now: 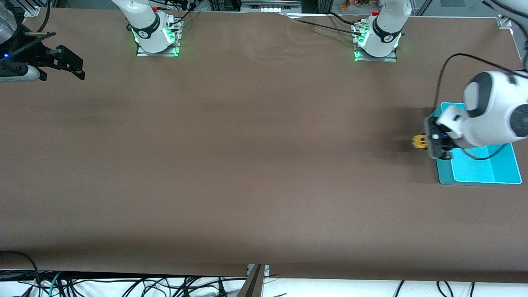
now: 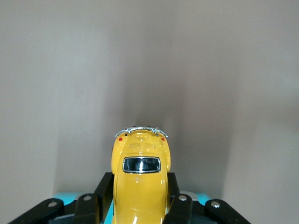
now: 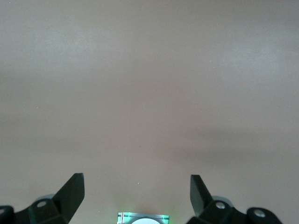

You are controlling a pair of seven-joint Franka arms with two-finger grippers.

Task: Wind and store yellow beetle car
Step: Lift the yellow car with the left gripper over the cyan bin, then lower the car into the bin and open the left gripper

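The yellow beetle car [image 1: 420, 142] is held in the left gripper [image 1: 433, 142], well above the brown counter [image 1: 247, 165]. It is right beside the edge of the teal tray [image 1: 507, 165], at the left arm's end of the counter. In the left wrist view the car [image 2: 140, 182] sits between two black fingers [image 2: 103, 191], and they squeeze it on both sides. The car's little dark window [image 2: 141, 164] and its shiny bumper [image 2: 141, 129] point away from the gripper [image 2: 140, 200]. Two tiny red lights sit near the bumper. The wheels do not touch the counter. A dark shadow lies on the counter next to the car. The left arm reaches over the teal tray, and a black wire hangs across the tray. The tray has a lighter blue part inside it. The right gripper [image 1: 62, 62] is well apart from the car, over the right arm's end of the counter. In the right wrist view its two black fingers [image 3: 70, 193] are spread wide with nothing between them, and brown counter [image 3: 149, 93] and a green-lit arm base show past that gripper [image 3: 138, 189]. The right arm waits there.
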